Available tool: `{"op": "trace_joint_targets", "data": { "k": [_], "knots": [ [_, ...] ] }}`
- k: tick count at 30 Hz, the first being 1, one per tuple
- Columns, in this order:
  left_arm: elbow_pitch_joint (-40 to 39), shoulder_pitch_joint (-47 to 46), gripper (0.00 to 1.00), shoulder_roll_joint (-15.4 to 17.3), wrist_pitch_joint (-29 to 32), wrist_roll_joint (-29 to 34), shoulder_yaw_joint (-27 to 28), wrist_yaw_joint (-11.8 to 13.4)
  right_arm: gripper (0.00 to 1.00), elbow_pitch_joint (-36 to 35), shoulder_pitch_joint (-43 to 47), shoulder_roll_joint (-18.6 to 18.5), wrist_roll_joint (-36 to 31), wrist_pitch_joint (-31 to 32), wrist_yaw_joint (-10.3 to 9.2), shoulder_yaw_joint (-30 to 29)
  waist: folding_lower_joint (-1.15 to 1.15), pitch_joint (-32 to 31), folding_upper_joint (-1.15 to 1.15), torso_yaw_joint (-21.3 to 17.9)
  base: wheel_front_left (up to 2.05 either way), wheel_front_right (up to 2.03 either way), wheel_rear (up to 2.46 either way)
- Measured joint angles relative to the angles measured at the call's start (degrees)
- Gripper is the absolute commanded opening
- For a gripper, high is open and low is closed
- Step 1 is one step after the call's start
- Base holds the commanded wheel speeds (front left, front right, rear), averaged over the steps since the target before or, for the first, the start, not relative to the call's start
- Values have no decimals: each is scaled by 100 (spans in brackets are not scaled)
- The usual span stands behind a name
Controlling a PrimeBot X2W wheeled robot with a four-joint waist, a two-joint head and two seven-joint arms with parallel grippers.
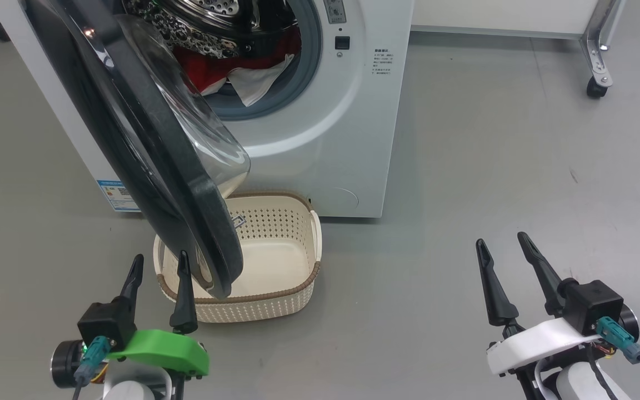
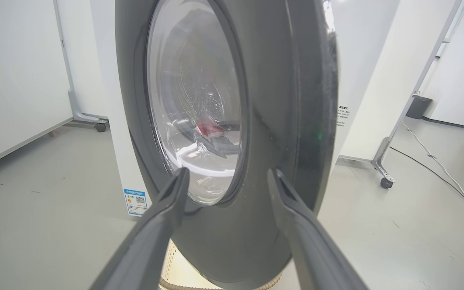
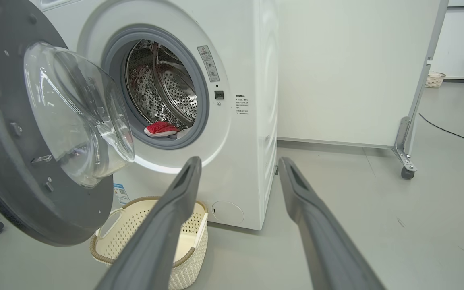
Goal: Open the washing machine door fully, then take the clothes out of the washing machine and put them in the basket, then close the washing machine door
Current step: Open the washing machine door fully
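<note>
1 washer (image 1: 320, 139), 1 door (image 1: 148, 183), 2 baskets (image 1: 275, 308) (image 3: 435, 80), 2 hands (image 1: 161, 255) (image 1: 500, 238)

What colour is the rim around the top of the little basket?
The rim is brown, woven-looking; the basket itself is cream. Head view shows it best.

a white panel (image 3: 357, 72) is standing at two o'clock on a small black wheel (image 3: 407, 173); a dark cable (image 3: 453, 135) is lying across the grey floor (image 3: 377, 241) at three o'clock.
</note>
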Motion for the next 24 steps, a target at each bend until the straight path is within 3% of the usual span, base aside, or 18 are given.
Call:
{"op": "trace_joint_targets", "data": {
  "k": [24],
  "knots": [
    [70,25,100,1,0,-1,-93,1,100,-34,89,113,-149,0,5,-233,0,-13,0,-10,0,0,0]
  ]
}}
